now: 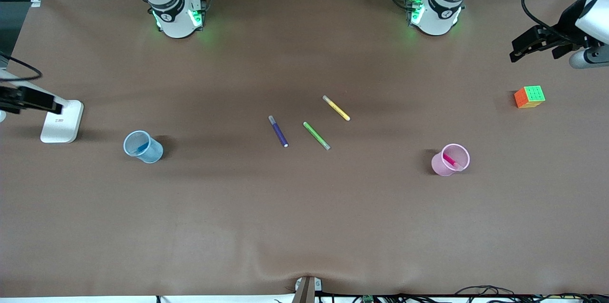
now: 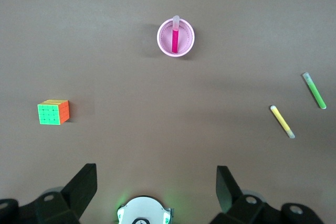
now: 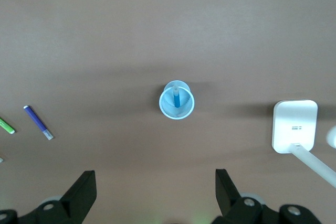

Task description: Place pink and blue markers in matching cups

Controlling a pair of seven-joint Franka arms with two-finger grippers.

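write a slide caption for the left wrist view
Open left pincer high over the table; pink marker stands in the pink cup.

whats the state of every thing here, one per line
pale pink plastic cup: upright, magenta-pink marker inside
pale blue plastic cup: upright, sky-blue marker inside
dark purple marker: lying flat
green marker: lying flat
yellow marker: lying flat
colourful puzzle cube: resting on table
left gripper: open, empty
right gripper: open, empty

Blue marker (image 1: 142,149) mostly hidden within blue cup (image 1: 142,147); right arm partly in front view.
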